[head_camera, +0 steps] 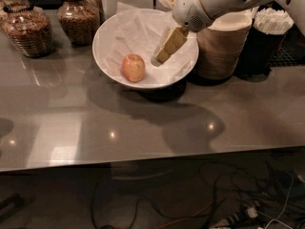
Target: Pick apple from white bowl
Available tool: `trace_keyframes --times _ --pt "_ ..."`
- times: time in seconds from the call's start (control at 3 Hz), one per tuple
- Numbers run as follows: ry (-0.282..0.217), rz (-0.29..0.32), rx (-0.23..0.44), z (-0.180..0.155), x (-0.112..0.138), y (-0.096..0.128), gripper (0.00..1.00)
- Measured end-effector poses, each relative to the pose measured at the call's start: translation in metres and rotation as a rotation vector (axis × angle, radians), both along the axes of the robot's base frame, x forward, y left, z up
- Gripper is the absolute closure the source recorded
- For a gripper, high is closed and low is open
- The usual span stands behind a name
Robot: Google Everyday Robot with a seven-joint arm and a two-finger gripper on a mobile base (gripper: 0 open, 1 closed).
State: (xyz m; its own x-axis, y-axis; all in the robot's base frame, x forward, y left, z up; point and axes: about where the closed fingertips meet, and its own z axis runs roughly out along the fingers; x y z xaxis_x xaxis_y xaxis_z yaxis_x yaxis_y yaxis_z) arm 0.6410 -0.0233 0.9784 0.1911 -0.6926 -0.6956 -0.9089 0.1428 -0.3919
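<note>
I see the gripper (158,59) hanging over the right half of the white bowl (97,56), slanted down toward the bowl's middle. Its tan tip sits near the apple (133,67) but clearly apart from it. From this angle I cannot tell whether the gripper is spread or closed, and I see nothing in its hold. The apple lies loose on the crinkled paper (138,30) in the near-left part of the bowl. The bowl stands on the grey tabletop (143,128) by the far edge, about midway along it. Two filled glass jars (28,30) stand toward the far left corner. A stack of beige bowls (221,46) stands just beside the white bowl toward the far right corner.
</note>
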Motion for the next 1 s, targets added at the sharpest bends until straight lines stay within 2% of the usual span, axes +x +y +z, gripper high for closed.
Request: trace_keyframes --times 0.33,0.67,1.0 --pt "0.0 0.015 -0.031 -0.027 0.019 0.007 0.0" --pt "0.032 0.025 -0.072 -0.056 0.031 0.009 0.19" --pt "0.078 0.036 -0.096 -0.081 0.035 0.013 0.25"
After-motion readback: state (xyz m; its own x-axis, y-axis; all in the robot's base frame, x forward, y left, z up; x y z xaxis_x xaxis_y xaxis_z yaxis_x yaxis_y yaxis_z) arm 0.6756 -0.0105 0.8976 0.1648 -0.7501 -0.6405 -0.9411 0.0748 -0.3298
